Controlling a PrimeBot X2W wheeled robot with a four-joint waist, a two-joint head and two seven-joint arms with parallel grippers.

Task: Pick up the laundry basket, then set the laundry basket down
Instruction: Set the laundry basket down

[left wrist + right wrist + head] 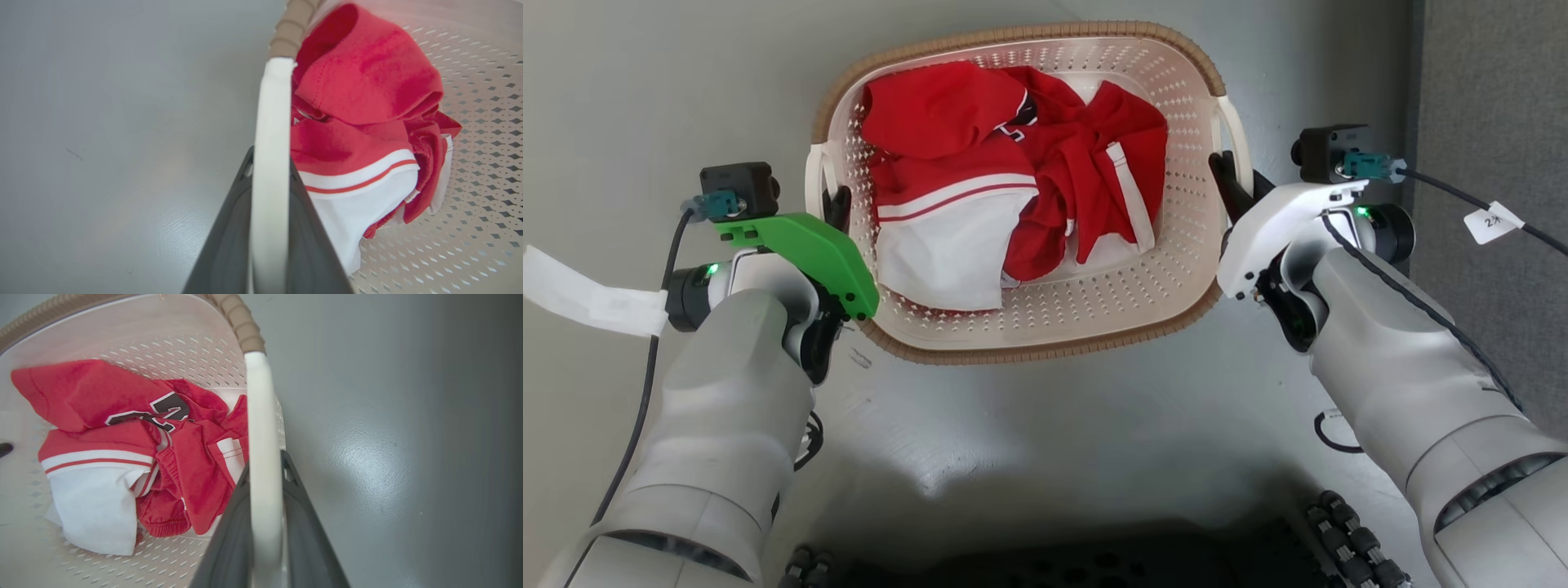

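Left pincer [837,208] clamped on left loop handle [814,175] of laundry basket [1054,318], right pincer [1232,184] clamped on right handle [1238,135]; basket sits between both, red-white clothes [1013,171] inside.

Cream-white perforated plastic laundry basket [1045,327] with brown woven-look rim holds crumpled red-and-white garments [1013,171]; left end effector [837,204] meets its left white loop handle [814,175]; right end effector [1227,175] meets the right loop handle [1236,135]; smooth grey floor [1045,425] lies all around.
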